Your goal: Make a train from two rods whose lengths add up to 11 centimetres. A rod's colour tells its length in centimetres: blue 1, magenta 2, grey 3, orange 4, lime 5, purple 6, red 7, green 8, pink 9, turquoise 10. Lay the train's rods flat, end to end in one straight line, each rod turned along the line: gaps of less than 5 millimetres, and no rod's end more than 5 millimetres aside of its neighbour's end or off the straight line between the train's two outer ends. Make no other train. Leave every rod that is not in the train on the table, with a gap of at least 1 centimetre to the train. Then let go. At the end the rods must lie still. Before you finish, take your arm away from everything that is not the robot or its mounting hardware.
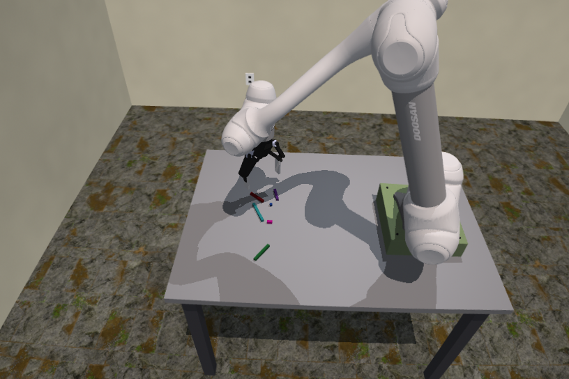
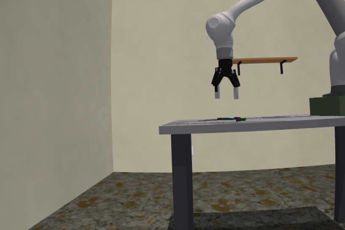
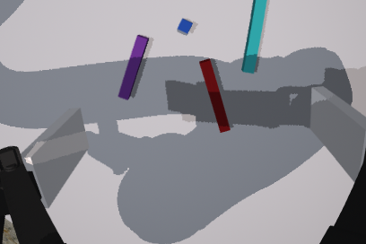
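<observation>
My gripper (image 1: 261,174) (image 2: 226,96) (image 3: 196,118) is open and empty, and it hangs well above the grey table (image 1: 321,283) (image 2: 250,127). All rods lie flat. A red rod (image 1: 256,197) (image 3: 214,95) lies about under the gripper, between the fingers in the wrist view. A purple rod (image 1: 275,194) (image 3: 133,66) lies to one side of it. A small blue rod (image 1: 270,204) (image 3: 186,26) lies between them, further out. A turquoise rod (image 1: 258,212) (image 3: 257,17) lies apart from the red one. A magenta rod (image 1: 269,221) lies past it. A green rod (image 1: 261,252) lies alone nearer the front.
The arm's green base block (image 1: 385,209) (image 2: 327,106) stands on the table's right side. A wooden shelf (image 2: 264,60) hangs on the back wall. In the side view the rods show only as a thin coloured strip on the table top.
</observation>
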Robot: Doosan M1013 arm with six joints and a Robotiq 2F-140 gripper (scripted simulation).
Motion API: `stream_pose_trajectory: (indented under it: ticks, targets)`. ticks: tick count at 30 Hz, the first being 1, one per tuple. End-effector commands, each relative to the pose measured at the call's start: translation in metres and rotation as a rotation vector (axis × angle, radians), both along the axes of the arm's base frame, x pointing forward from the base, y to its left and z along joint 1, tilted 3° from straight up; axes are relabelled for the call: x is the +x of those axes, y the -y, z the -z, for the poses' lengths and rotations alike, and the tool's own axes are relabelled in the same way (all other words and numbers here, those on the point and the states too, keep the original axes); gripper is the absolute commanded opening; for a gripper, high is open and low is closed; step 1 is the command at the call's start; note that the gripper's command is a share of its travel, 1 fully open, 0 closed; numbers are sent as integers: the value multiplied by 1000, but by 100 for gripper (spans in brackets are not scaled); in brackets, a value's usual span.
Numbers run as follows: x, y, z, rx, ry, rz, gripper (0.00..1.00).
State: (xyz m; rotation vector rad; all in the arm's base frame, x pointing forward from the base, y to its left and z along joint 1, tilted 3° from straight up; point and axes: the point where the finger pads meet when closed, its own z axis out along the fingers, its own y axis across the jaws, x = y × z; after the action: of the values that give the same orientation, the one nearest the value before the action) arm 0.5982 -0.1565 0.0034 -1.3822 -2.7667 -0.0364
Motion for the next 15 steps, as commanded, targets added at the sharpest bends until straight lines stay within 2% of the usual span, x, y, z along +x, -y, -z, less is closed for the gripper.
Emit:
stream_pose_trajectory:
  ticks: [1,6,8,10,15]
  targets:
    - [-3,7,11,-13,-11,167,100]
    - [-5,17,23,-20,-20,383,100]
    - [-5,17,23,-20,-20,383,100]
    - [-6,24,30,-25,-26,518,100]
    - [-8,32,39,-31,-32,687,100]
